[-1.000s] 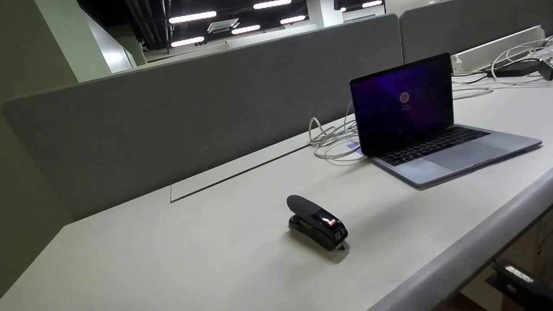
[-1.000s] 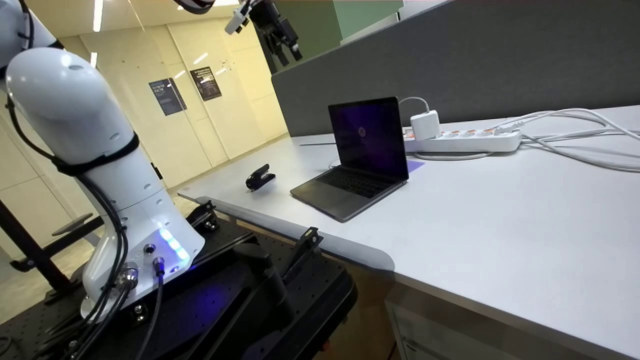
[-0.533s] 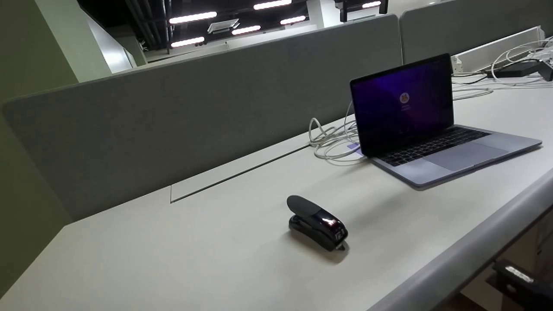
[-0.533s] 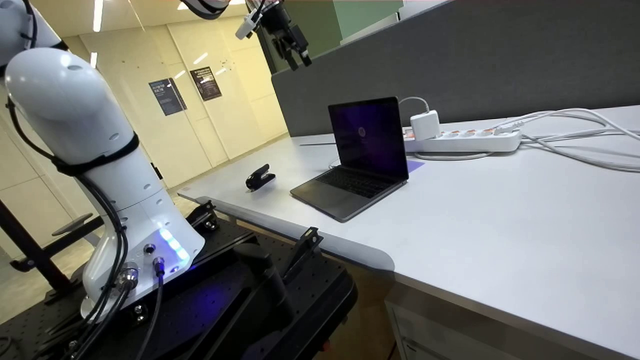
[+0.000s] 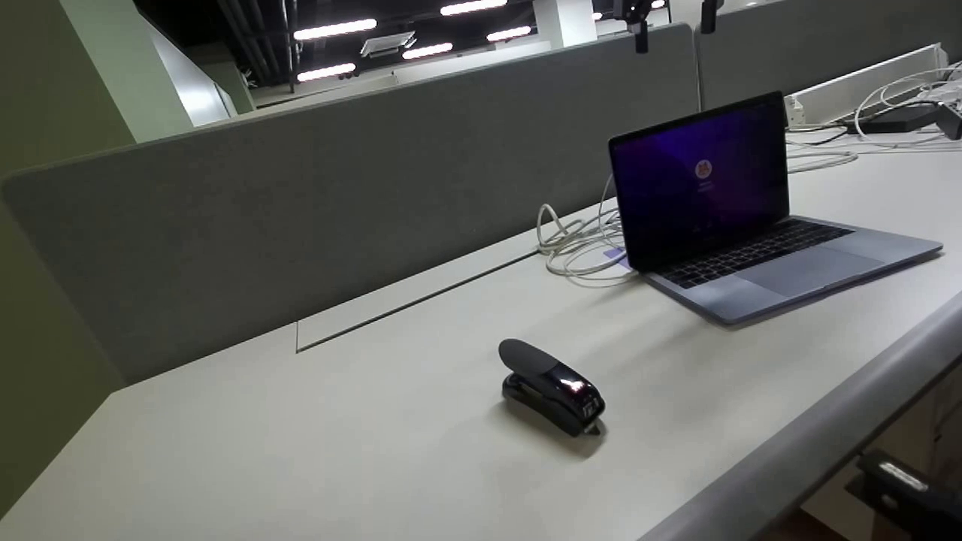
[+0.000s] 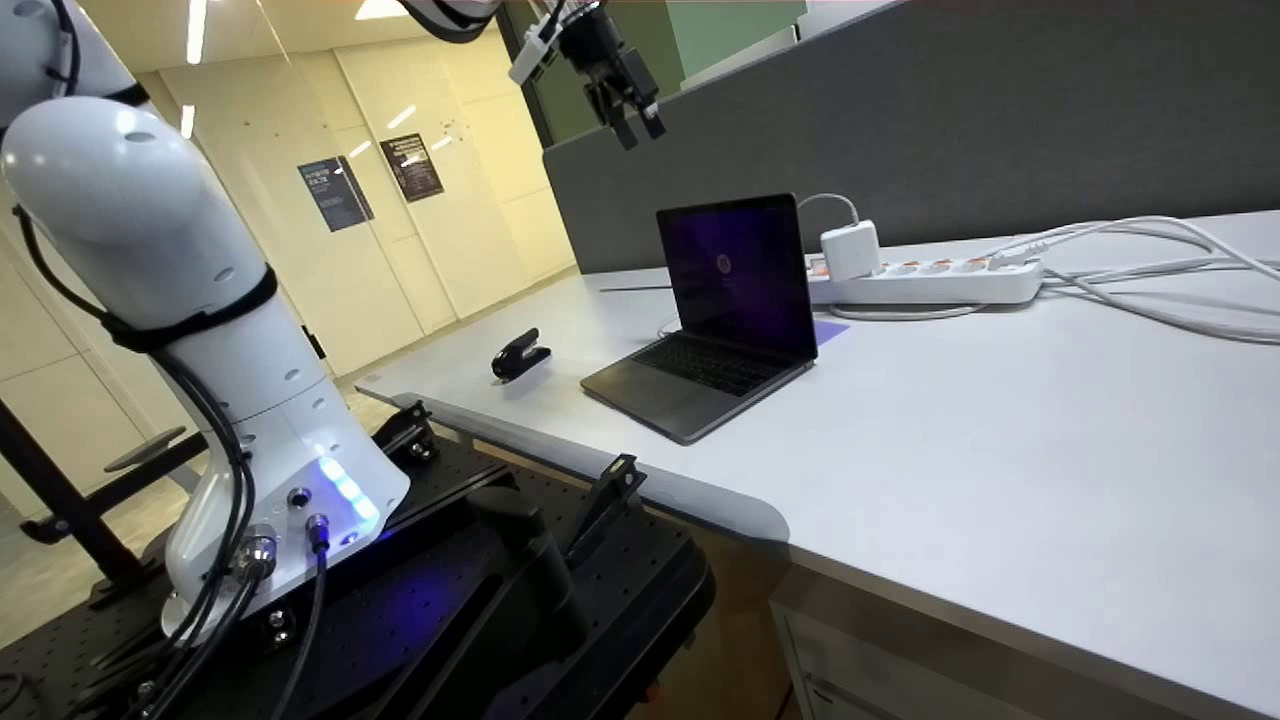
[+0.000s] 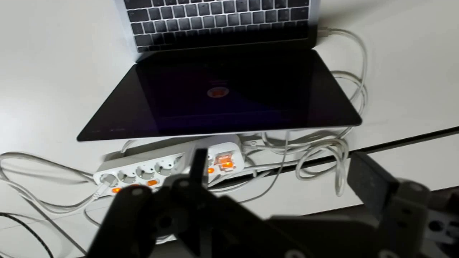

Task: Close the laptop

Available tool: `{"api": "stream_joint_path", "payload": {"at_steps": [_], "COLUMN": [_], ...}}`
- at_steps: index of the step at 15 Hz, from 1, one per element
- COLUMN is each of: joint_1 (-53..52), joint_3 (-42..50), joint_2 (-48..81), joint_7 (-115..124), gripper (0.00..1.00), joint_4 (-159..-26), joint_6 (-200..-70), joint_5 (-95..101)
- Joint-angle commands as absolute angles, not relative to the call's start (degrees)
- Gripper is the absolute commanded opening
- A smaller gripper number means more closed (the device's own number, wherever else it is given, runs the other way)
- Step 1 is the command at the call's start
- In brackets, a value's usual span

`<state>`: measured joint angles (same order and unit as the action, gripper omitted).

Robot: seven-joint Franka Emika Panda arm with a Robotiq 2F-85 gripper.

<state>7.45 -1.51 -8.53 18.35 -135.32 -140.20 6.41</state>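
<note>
- Silver-grey laptop (image 5: 744,240) stood open on the tabletop (image 5: 338,443), screen (image 7: 222,104) raised.
- Claw (image 7: 280,165) hung higher than the laptop, fingers (image 7: 371,175) spread apart.
- Behind the screen lay a power strip (image 6: 930,288) and looped cables (image 7: 339,184).
- Black stapler (image 5: 552,387) sat apart from the laptop.

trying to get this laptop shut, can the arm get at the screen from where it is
Probably yes: the hand hangs open, higher than the screen, and nothing visible stands between them.
</note>
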Motion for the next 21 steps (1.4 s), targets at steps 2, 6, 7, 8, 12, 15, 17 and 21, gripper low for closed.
{"api": "stream_joint_path", "payload": {"at_steps": [2,6,7,8,12,15,17,21], "joint_1": [8.5,7.5,7.5,7.5,7.5,7.5,7.6,7.9], "joint_3": [1.8,4.2,4.4,4.5,4.6,4.6,4.9,5.9], "joint_2": [-3.3,1.9,3.1,4.3,4.8,5.8,6.7,9.0], "joint_7": [18.4,7.6,4.2,1.0,-1.0,-1.8,-1.1,-0.2], "gripper": [1.00,1.00,1.00,1.00,1.00,1.00,1.00,1.00], "joint_4": [-130.9,-127.8,-126.9,-126.0,-126.9,-126.1,-125.5,-124.3], "joint_6": [-141.1,-142.4,-142.2,-141.8,-142.6,-142.4,-142.9,-143.0], "joint_5": [9.6,3.8,2.0,0.4,-0.8,-1.1,-0.7,-0.2]}}
